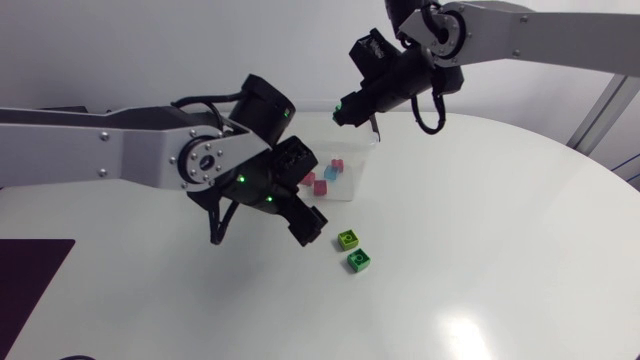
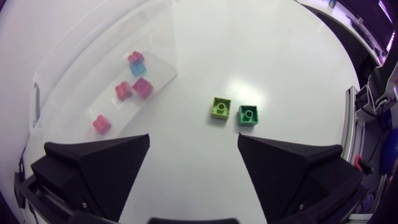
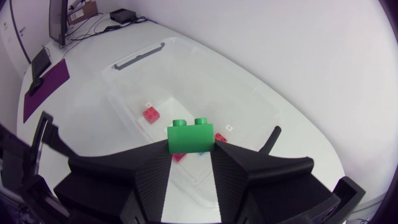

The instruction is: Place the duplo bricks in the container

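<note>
Container [image 1: 357, 152] (clear) partly behind left tool [image 1: 308, 225]

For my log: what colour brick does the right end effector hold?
Green brick; best in right wrist view.

The left arm [image 1: 100, 148] comes in from the left side and bends down low. The left hand [image 2: 193, 142] points down. Its two fingers stand wide apart and touch nothing. The right arm [image 1: 540, 35] comes in from the right side, up high. The right hand [image 3: 191, 150] tips down and pinches a green brick [image 3: 191, 134] between both fingers.
</note>
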`<state>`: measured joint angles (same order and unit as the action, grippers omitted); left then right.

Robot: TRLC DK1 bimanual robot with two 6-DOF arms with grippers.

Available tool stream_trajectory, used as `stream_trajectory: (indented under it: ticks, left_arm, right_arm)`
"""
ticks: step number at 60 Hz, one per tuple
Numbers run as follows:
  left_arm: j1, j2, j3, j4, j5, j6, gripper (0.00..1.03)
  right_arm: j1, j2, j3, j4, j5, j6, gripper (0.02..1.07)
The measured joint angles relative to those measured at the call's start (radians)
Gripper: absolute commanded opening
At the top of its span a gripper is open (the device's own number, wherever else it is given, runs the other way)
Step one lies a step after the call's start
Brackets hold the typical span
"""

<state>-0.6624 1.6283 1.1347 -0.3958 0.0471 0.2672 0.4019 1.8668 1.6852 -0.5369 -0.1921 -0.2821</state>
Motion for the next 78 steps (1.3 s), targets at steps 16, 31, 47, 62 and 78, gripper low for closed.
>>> stream_trajectory:
  ticks: [16,31,47,62,78]
  left_arm:
    - [-0.076,0.138,0.003,0.065,0.0,0.008,0.99]
    - [-0.092,0.27,0.142,0.027,-0.001,0.033,0.98]
    - [-0.089,0.411,0.344,-0.117,-0.004,0.033,0.79]
    - [-0.082,0.48,0.422,-0.192,-0.004,0.033,0.72]
    - [-0.082,0.534,0.51,-0.267,-0.004,0.037,0.67]
  right_arm:
    - [-0.013,0.183,0.124,0.022,0.042,0.029,1.01]
    - [-0.048,0.056,-0.029,0.055,0.001,0.044,1.02]
    - [-0.124,-0.303,-0.425,0.093,-0.1,0.035,1.02]
    - [-0.135,-0.514,-0.692,0.092,-0.137,-0.002,1.02]
    - [-0.136,-0.655,-0.861,0.084,-0.173,-0.03,1.02]
